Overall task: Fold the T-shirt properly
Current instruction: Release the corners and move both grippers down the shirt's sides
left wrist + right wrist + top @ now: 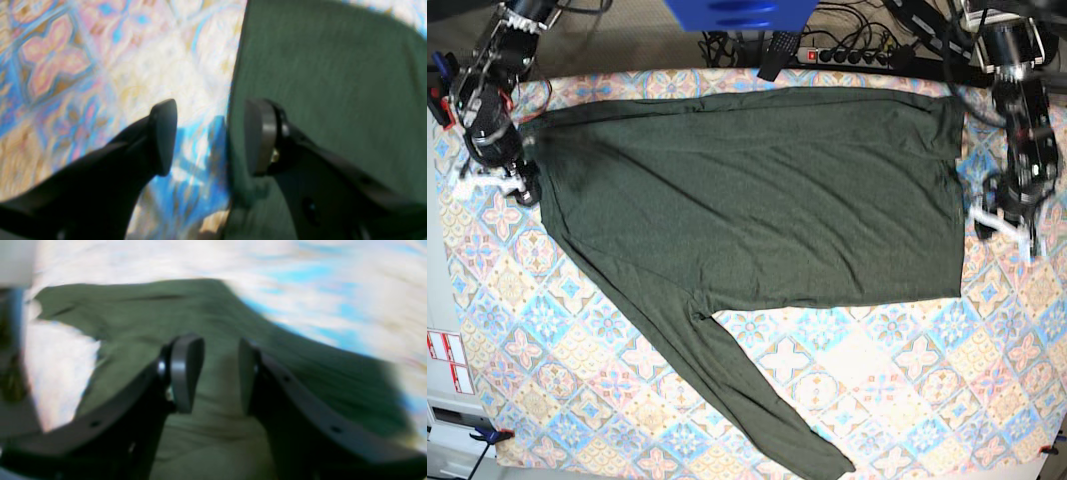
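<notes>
The T-shirt (757, 195) lies spread flat on the patterned tablecloth (907, 380), dark olive green. One long sleeve (747, 390) runs down toward the front edge. My left gripper (999, 222) hovers at the shirt's right edge. In the left wrist view, the left gripper (211, 136) is open, its jaws straddling the shirt's edge (320, 83) with nothing clamped. My right gripper (520, 183) is at the shirt's far-left end. In the right wrist view, the right gripper (217, 373) stands open over a raised fold of the shirt (217, 316); that view is blurred.
A power strip (857, 52), cables and a blue object (737, 12) sit beyond the table's back edge. The tablecloth's left edge (439, 300) borders a white surface with red-and-white labels (447, 360). Bare tablecloth shows at the front right.
</notes>
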Controlling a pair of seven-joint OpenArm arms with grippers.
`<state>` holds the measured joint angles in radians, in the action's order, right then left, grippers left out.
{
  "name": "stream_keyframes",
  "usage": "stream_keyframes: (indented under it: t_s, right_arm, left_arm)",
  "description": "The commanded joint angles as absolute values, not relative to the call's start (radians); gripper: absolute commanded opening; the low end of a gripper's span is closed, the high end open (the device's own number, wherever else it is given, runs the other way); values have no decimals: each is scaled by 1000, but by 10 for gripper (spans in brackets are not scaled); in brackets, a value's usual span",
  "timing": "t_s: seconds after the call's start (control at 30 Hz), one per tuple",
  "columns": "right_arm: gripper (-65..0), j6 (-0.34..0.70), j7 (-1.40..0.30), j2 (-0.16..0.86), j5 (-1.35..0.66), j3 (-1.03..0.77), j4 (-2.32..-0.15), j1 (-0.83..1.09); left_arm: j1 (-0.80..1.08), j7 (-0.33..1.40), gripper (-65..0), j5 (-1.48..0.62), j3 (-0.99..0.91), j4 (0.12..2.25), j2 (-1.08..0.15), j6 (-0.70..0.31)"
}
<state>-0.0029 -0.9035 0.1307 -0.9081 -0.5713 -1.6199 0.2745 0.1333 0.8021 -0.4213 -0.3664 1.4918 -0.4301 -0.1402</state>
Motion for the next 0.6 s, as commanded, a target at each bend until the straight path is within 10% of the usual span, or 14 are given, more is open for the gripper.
stream_keyframes:
  t_s: [0.0, 0.57]
  right_arm:
    - [-438, -7, -897, 148, -903, -553, -1633, 272]
    - [-440, -7, -897, 145, -903, -410, -1632, 185]
  left_arm:
    - [42, 779, -328, -426, -374, 1432, -453, -143]
    - [-440, 568, -331, -427, -163, 769, -429, -139]
